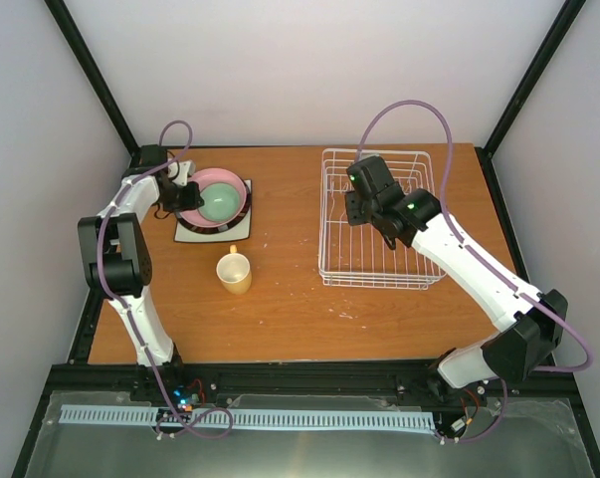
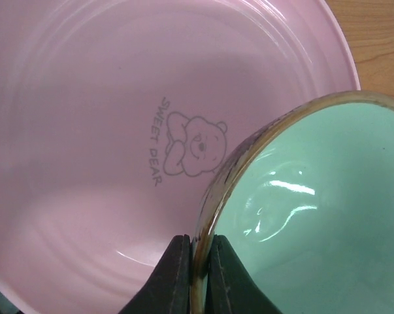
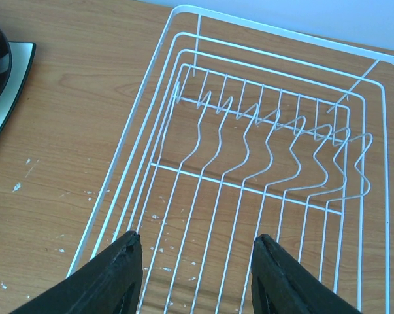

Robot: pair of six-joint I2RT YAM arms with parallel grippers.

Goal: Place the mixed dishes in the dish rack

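Observation:
At the back left, the mint-green bowl (image 1: 221, 203) rests in the pink round plate (image 1: 216, 179), on top of a black-rimmed plate (image 1: 242, 211) and the white square plate (image 1: 194, 236). My left gripper (image 1: 187, 197) is shut on the bowl's left rim. In the left wrist view its fingers (image 2: 197, 245) pinch the brownish rim of the bowl (image 2: 314, 216) over the pink plate (image 2: 105, 98). The pale yellow mug (image 1: 234, 272) stands upright in front of the stack. The white wire dish rack (image 1: 331, 221) holds nothing. My right gripper (image 1: 357, 211) hovers open over the rack (image 3: 262, 121), with nothing between the fingers (image 3: 197, 245).
The black-rimmed plate (image 3: 2, 62) and the white square plate (image 3: 4, 108) show at the left edge of the right wrist view. White specks dot the wooden table (image 1: 290, 299). Black frame posts and white walls close in the table's back and sides.

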